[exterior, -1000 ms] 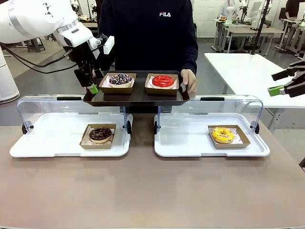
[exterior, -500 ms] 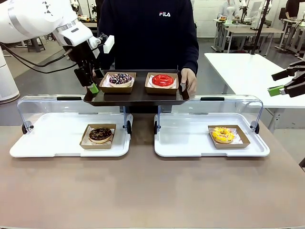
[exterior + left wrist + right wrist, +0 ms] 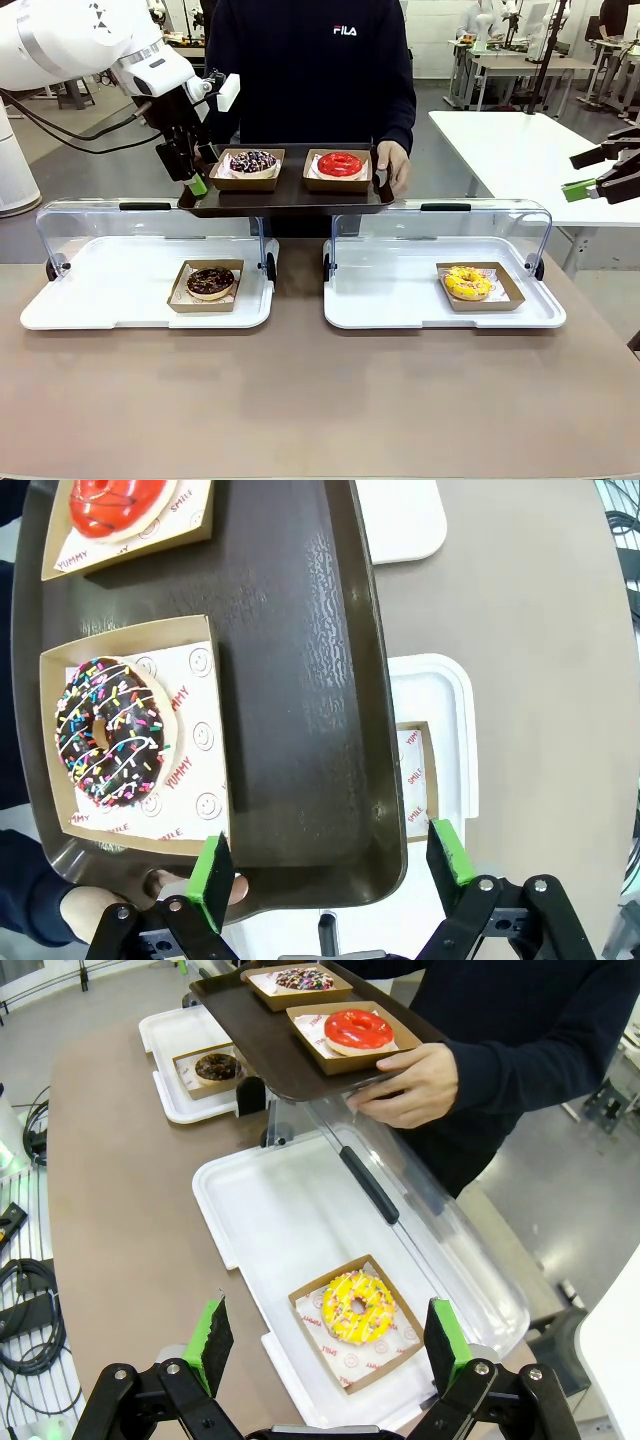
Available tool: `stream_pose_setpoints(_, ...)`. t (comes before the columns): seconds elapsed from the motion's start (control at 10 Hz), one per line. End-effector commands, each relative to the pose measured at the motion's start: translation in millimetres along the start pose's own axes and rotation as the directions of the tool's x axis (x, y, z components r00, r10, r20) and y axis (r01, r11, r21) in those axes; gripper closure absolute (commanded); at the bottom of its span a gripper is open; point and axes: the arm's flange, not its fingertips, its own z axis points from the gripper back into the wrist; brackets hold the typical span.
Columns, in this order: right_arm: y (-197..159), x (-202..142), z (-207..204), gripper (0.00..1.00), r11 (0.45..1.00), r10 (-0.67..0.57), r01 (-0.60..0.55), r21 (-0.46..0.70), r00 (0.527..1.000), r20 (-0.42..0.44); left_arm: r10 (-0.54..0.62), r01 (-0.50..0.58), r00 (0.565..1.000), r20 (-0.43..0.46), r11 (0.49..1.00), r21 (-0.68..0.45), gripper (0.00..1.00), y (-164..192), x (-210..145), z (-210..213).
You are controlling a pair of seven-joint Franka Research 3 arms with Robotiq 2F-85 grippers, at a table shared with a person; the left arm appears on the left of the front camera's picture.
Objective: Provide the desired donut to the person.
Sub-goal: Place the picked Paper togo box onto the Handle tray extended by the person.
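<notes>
The dark tray has gone up a little and the sprinkle donut now sits on it.

The sprinkle donut [image 3: 252, 162] lies in its paper box at the left end of the dark tray [image 3: 285, 197], beside the red donut [image 3: 340, 164]. The person [image 3: 310, 60] has lifted the tray slightly higher than a second ago, gripping its right end with one hand [image 3: 393, 165]. The left fingers [image 3: 190, 172] hang wide open with nothing in them, just off the tray's left end. Below the tray, a chocolate donut [image 3: 210, 282] and a yellow donut [image 3: 467, 282] wait in white trays on the bench [image 3: 320, 400]. The right fingers [image 3: 325, 1345] are wide open and empty to the right of the yellow donut, far right of the tray. The handover looks done.
</notes>
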Motion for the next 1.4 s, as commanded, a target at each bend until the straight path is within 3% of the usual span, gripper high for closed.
stream_pose_setpoints(0.0, 1.2, -2.2, 0.0, 0.00, 1.000, 0.012, -0.012, 0.009, 1.000, -0.003, -0.008, 0.008, 1.000, -0.011, 1.000, 0.014, 0.00, 0.8, -0.2, -1.0)
stream_pose_setpoints(1.0, 1.2, -2.2, 0.0, 0.00, 1.000, 0.012, -0.012, 0.009, 1.000, -0.003, 0.000, 0.000, 1.000, 0.000, 1.000, 0.000, 0.00, 0.0, 0.0, 0.0)
stream_pose_setpoints(1.3, 1.2, -2.2, 0.0, 0.00, 1.000, 0.012, -0.012, 0.009, 1.000, -0.003, 0.220, -0.225, 0.959, 0.176, 0.974, 0.006, 0.00, -40.8, -54.6, 65.7)
